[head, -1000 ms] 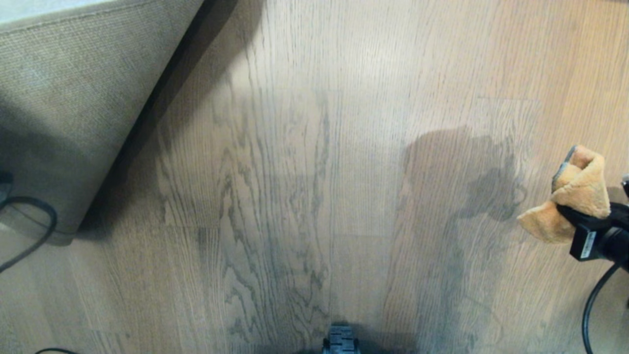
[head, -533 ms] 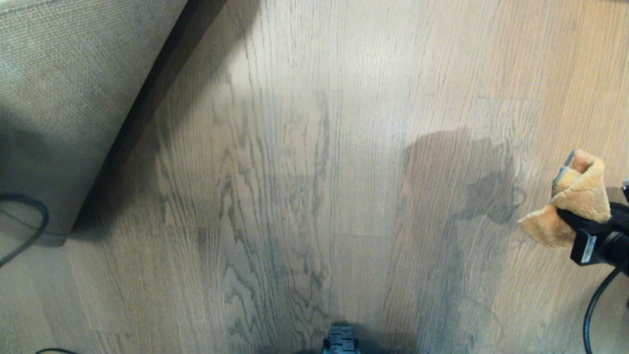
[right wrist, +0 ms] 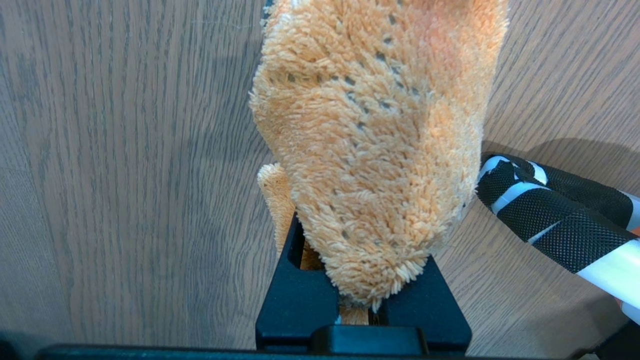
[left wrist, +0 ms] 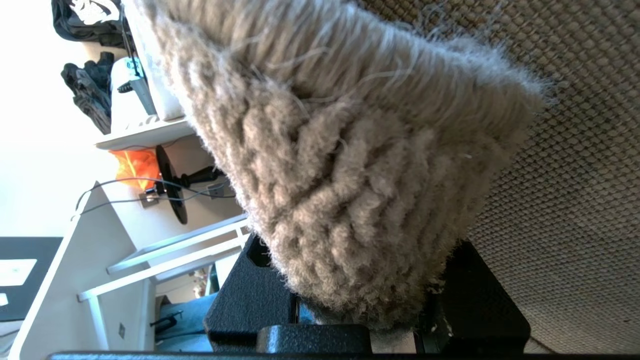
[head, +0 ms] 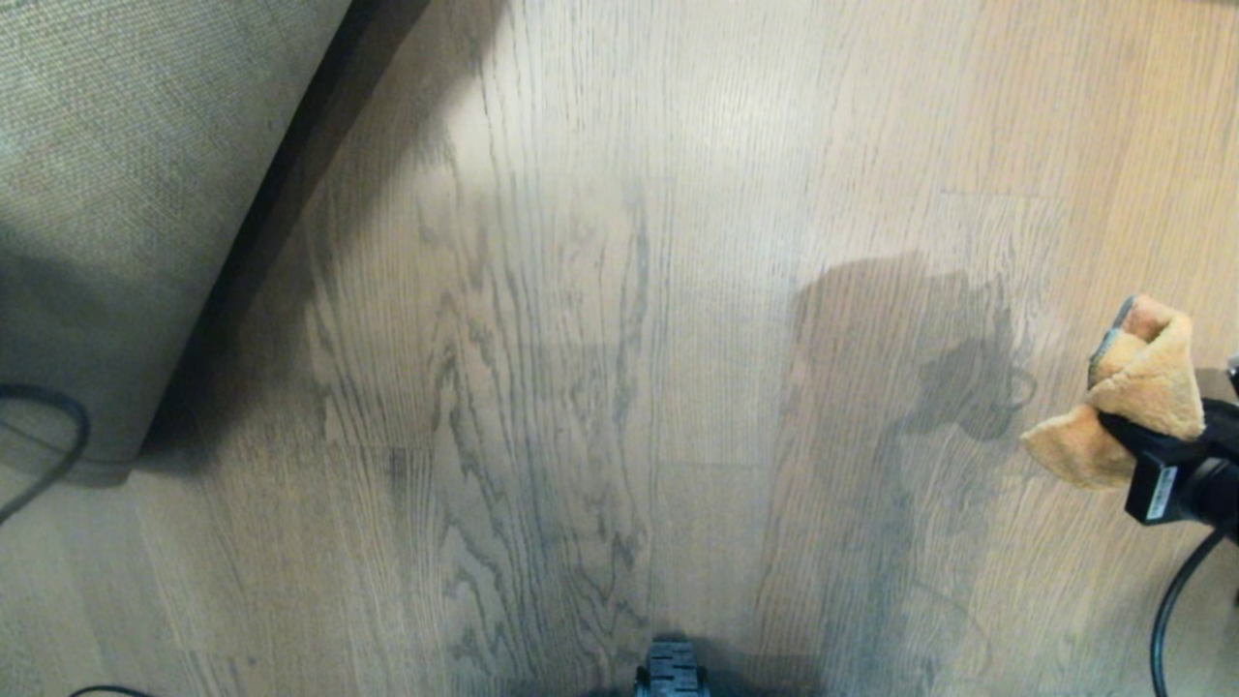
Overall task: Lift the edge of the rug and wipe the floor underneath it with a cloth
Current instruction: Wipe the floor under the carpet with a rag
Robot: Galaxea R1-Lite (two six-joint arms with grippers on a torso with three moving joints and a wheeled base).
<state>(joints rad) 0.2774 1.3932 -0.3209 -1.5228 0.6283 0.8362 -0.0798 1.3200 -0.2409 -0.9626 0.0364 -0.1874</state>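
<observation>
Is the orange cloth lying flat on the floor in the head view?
No. The cloth is bunched up in the right gripper at the right edge of the head view, clamped between its black jaws, not spread on the floor.

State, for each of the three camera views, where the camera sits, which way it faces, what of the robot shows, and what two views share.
Head: high up, facing down at the floor; right gripper at the right border.
Left wrist: behind the left gripper, jaws clamped on the rug edge, shelves beyond.
Right wrist: behind the jaws, facing floor, cloth pinched.
Shared: head and right wrist both show the cloth; head and left wrist both show the rug's woven backing.
</observation>
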